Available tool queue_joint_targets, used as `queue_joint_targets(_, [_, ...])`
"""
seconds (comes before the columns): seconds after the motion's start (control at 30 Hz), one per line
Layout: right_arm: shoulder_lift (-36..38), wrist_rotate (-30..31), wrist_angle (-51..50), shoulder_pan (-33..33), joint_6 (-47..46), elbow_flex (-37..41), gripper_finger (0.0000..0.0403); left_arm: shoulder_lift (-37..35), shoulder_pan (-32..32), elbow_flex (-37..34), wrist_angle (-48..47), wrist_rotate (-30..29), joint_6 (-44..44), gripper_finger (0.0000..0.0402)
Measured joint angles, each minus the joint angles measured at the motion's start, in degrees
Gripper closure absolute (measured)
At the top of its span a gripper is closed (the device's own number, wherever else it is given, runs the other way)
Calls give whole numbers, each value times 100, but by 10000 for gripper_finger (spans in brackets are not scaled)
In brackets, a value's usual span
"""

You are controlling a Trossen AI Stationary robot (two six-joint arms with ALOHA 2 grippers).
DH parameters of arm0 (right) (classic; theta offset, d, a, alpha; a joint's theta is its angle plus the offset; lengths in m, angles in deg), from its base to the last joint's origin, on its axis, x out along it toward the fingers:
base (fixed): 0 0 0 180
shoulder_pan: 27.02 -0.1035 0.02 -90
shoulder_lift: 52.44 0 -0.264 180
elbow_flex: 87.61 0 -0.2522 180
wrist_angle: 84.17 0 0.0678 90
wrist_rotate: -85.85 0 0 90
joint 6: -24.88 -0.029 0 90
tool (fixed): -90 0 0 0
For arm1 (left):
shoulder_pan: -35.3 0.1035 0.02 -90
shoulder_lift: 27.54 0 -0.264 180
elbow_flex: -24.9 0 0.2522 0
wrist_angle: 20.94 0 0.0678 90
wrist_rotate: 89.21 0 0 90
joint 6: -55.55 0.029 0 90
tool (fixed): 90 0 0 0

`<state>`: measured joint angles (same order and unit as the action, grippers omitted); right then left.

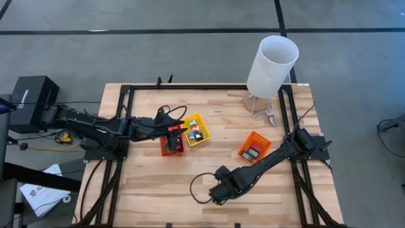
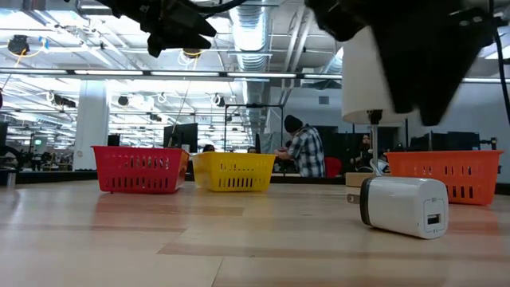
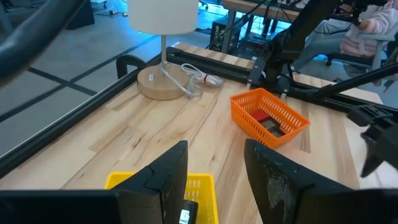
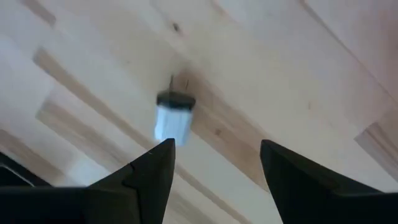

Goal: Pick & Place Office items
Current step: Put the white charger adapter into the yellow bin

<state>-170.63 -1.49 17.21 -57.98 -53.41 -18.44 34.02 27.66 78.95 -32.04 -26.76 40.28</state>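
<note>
My right gripper (image 4: 217,144) hangs open above a small white block with a dark end (image 4: 173,119). That block lies on its side on the bare wood near the table's near edge (image 2: 402,206), and the fingers stand clear above it. My left gripper (image 3: 214,149) is open and empty, hovering over the yellow tray (image 1: 196,130) next to the red tray (image 1: 172,145). Small red, blue and white items lie in the yellow tray. In the orange tray (image 3: 269,117) I see a red and a black piece.
A tall white cylinder on a wooden base (image 1: 271,63) stands at the far right of the table, with a cord by its base (image 3: 189,79). A black frame (image 1: 126,114) rims the table. People sit in the room behind (image 2: 301,147). Bare wood stretches along the near side.
</note>
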Motion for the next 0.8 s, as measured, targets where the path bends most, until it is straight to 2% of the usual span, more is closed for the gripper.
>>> queue_joint_targets(0.23, [8,15,-376,-135,-56,1,175,0,0,0,8,0,0,247])
queue_joint_targets(0.5, [44,17,-50,-112,638,1,175,0,1,0,39,-2,0,247])
queue_joint_targets(0.8, [58,-3,-74,-84,793,1,175,0,1,0,68,0,-1,247])
